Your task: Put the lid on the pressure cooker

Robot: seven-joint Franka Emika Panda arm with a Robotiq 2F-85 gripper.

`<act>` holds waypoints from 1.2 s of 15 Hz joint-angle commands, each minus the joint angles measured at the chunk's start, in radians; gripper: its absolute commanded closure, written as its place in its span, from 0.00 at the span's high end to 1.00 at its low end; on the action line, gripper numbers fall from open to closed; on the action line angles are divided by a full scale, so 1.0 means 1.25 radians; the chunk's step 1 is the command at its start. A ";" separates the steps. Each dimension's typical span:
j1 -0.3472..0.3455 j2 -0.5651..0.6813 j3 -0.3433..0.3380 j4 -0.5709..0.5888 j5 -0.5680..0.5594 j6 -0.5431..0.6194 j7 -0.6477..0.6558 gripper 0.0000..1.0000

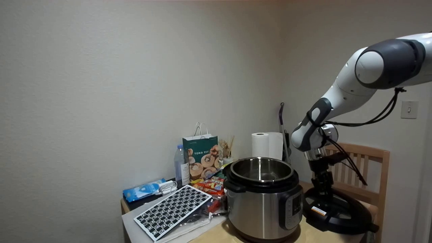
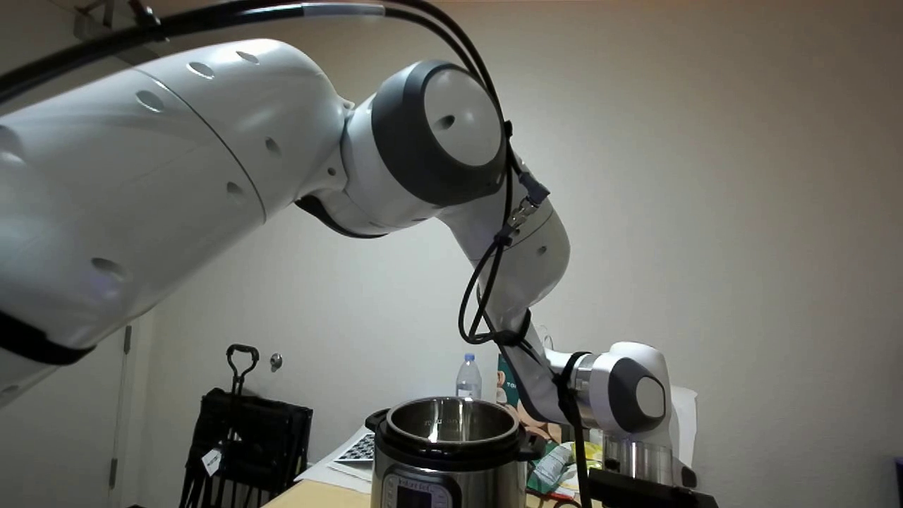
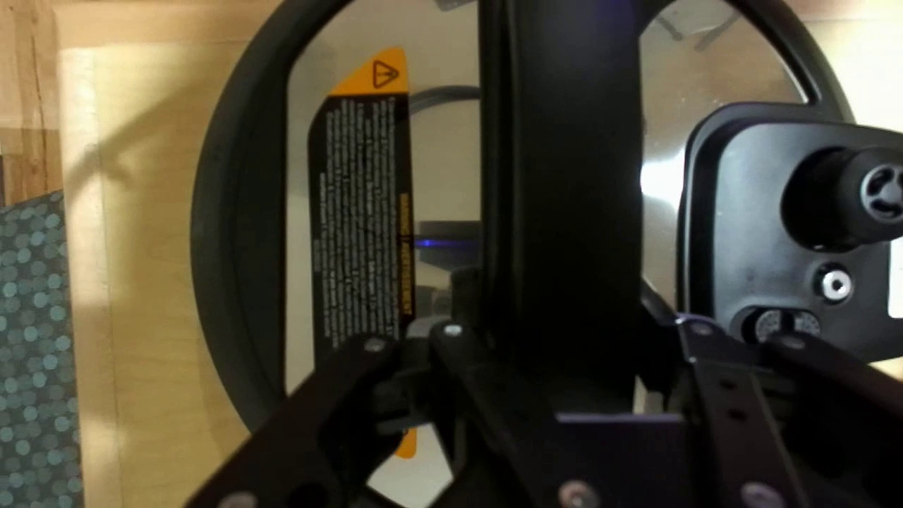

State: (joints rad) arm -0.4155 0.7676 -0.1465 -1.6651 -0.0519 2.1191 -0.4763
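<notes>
The pressure cooker (image 1: 254, 209) stands upright on the table, with a steel body, a black rim and an open top. It also shows in an exterior view (image 2: 487, 483). The round black lid (image 1: 352, 217) is beside it, tilted, near the table's edge by the chair. My gripper (image 1: 325, 193) points down at the lid's middle. In the wrist view the lid (image 3: 236, 233) has its raised handle (image 3: 564, 162) between the fingers of my gripper (image 3: 557, 317), which are about half open. Whether the lid's lower edge touches the table is unclear.
A checkered board (image 1: 172, 211), snack bags (image 1: 211, 185), a bottle (image 1: 181, 165), a green paper bag (image 1: 202, 155) and paper towel rolls (image 1: 261, 145) stand or lie behind and beside the cooker. A wooden chair (image 1: 376, 155) is behind the lid. The table's edge (image 3: 88, 317) runs beside the lid.
</notes>
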 commanded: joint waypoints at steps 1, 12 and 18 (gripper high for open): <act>-0.004 0.002 0.004 0.004 -0.006 -0.003 0.002 0.62; -0.021 -0.010 0.019 -0.003 0.011 -0.008 -0.023 0.74; -0.014 -0.001 0.011 0.004 0.001 -0.020 -0.007 0.38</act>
State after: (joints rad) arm -0.4236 0.7675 -0.1385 -1.6648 -0.0480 2.1121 -0.4774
